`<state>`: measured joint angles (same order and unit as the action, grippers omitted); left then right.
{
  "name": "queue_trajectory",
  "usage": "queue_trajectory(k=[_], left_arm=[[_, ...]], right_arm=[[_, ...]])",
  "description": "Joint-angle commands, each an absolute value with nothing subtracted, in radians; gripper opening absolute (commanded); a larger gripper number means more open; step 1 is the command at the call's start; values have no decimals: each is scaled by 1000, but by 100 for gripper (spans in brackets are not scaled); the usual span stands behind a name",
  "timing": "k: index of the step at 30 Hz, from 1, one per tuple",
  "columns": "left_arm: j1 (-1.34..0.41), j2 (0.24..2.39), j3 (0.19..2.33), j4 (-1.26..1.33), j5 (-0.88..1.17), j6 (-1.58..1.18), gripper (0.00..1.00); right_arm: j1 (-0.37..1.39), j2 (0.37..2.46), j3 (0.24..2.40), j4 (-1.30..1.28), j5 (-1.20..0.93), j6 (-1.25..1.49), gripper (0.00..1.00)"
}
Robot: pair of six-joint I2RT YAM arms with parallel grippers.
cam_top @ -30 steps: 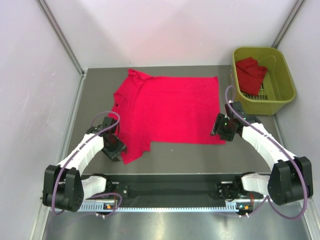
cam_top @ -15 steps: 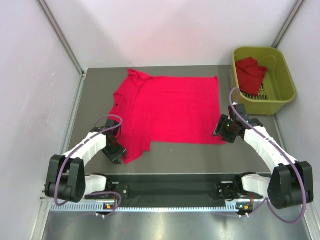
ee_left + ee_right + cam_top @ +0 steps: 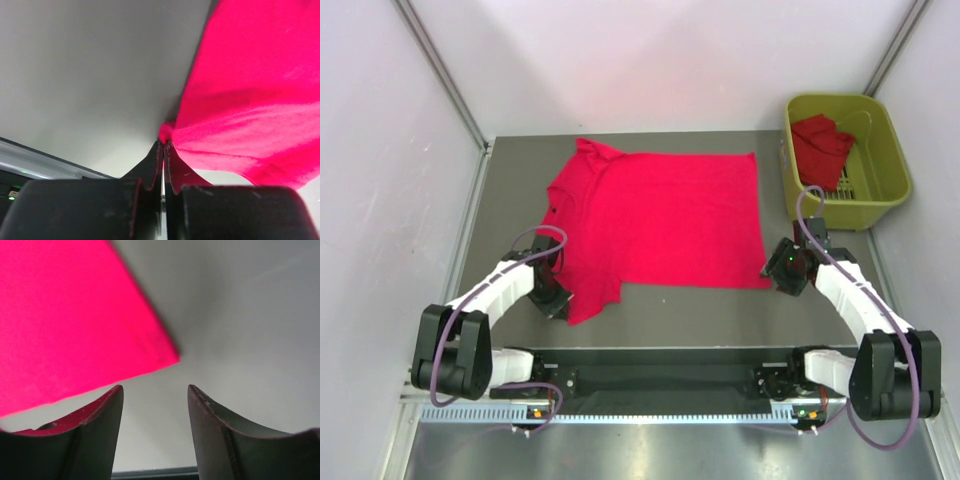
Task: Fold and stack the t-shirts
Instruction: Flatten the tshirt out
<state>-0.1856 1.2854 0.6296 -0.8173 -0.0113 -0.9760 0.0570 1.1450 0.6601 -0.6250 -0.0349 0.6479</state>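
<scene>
A: Grey matte tabletop (image 3: 510, 200) inside pale walls, with flat lighting. The plain red short-sleeved t-shirt (image 3: 660, 215) is lying spread across the middle of the top view, collar toward upper left.
B: What's changing?
A: The left gripper (image 3: 163, 147) is now pinching the shirt's edge at lower left. Its jaws were apart a second ago and are now pressing together on a nub of cloth. The right gripper (image 3: 155, 392) has been sliding off the cloth and is sitting just past the shirt's lower right corner, jaws still apart, holding nothing.
B: So one side is gripped and the other isn't. The fold probably isn't starting until the right one is clamping too.
A: Agreed. Can't tell how many layers the left pinch is catching, since the gripper body is blocking the bottom of the left wrist view. Also, a crumpled red t-shirt (image 3: 820, 150) is sitting in the yellow-green plastic basket (image 3: 865, 212) at upper right. Can't tell whether more are lying under it.
</scene>
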Motion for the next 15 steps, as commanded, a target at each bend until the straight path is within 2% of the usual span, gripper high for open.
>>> queue_trajectory(k=[1, 5, 15], left_arm=[[-186, 1249, 678, -848, -49, -948, 0], [-186, 1203, 687, -847, -31, -936, 0], [-186, 1187, 719, -839, -6, -908, 0]], right_arm=[[-26, 1152, 644, -569, -47, 647, 53], [-64, 1200, 640, -526, -104, 620, 47], [-64, 1197, 569, -468, -152, 701, 46]])
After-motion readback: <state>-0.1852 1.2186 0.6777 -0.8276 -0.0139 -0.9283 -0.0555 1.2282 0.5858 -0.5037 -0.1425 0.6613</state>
